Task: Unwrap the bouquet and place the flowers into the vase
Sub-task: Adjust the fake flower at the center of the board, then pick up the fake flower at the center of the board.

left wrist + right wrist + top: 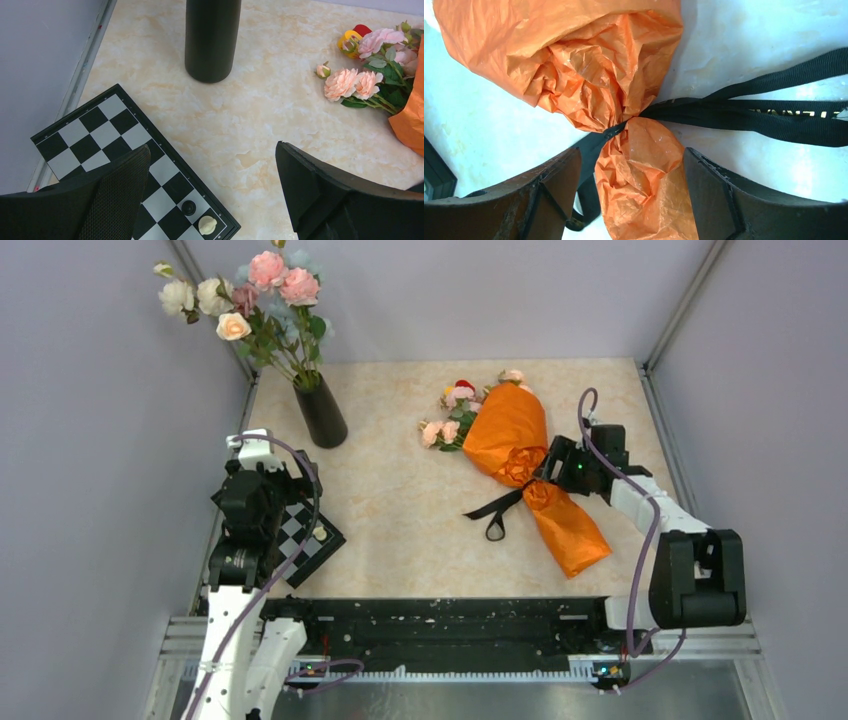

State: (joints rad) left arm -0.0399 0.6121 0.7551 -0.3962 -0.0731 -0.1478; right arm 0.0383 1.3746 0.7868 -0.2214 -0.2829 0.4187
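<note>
The bouquet point(512, 430) lies flat right of centre in the top view, orange paper point(574, 60) on and black ribbon point(497, 510) tied, flowers point(440, 430) poking out toward the vase point(322, 412) at upper left. Right gripper point(631, 165) has its jaws apart, straddling the paper just below the knot with a gap on one side, so not pinching. Left gripper point(212, 155) hangs wide open, empty, over a chessboard point(100, 135) at the left edge.

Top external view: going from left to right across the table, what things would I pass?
You'd pass the black vase → pink and peach flowers → orange paper wrap → right arm. The chessboard overlaps the vase, so it's left out.
</note>
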